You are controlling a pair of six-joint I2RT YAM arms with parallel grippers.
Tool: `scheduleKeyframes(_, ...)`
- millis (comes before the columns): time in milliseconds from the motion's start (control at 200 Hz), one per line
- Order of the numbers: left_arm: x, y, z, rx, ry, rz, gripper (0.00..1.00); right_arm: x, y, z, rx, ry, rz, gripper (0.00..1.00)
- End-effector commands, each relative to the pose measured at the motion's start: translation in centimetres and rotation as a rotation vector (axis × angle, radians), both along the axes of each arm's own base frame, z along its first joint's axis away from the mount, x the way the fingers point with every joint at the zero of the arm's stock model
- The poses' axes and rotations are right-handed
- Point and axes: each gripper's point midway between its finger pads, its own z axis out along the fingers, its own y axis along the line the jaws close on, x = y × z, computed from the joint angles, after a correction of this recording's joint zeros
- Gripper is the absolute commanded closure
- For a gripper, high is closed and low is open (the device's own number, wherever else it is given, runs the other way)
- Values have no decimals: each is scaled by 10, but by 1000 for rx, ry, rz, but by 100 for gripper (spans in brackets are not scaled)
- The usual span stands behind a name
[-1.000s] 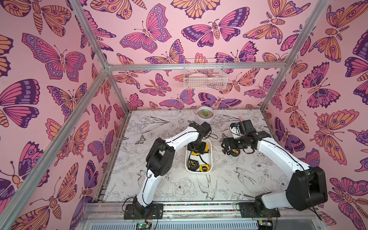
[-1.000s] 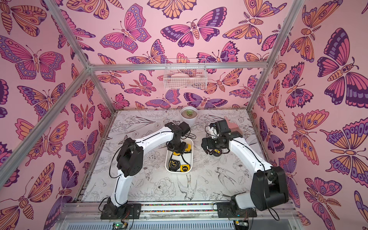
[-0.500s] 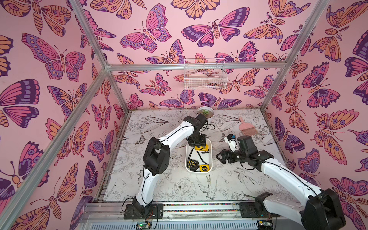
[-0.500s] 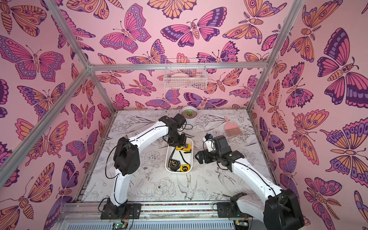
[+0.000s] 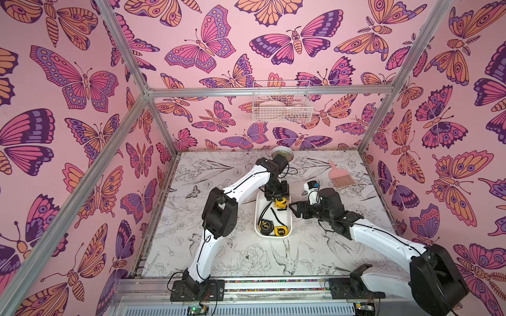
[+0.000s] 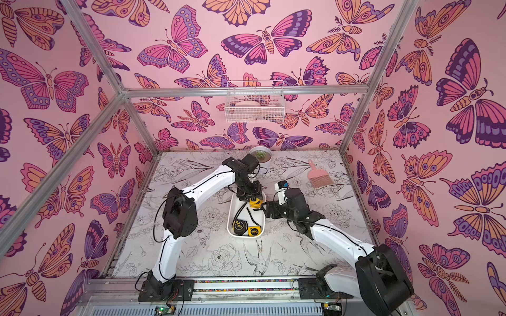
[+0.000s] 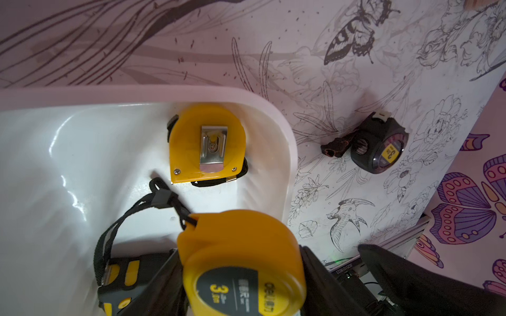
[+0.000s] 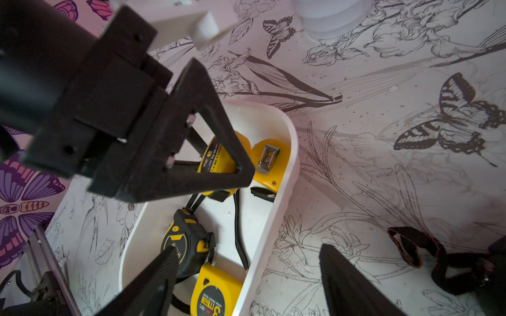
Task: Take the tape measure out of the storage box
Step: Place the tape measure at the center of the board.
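Observation:
The storage box, a shallow white tub, lies mid-table in both top views. My left gripper is shut on a yellow tape measure, held over the box's far end with its black strap hanging down. Inside lie a yellow tape measure with a belt clip, a black-and-yellow one and another yellow one. My right gripper is open, its fingers astride the box's right wall.
A round black tape measure with its strap lies on the table right of the box. A pink brush lies at the back right, a white plant pot stands at the back, and a wire basket hangs on the rear wall.
My right arm swung from the table at the right over to the box's right wall, and its jaws narrowed a little. The left gripper kept hold of the yellow tape measure.

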Motion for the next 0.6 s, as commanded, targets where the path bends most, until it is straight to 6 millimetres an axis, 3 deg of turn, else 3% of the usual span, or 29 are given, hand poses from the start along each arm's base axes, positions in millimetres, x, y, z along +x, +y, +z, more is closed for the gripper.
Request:
scheduleKeyframes(0, 5, -10, 14, -47, -2, 44, 64, 12, 8, 13, 70, -44, -38, 19)
scheduleKeyframes(280, 11, -21, 16, -94, 25, 119, 64, 10, 32, 12, 110, -30, 22, 26)
scheduleKeyframes(596, 7, -41, 24, -184, 95, 178, 64, 24, 17, 18, 115, -103, -94, 38)
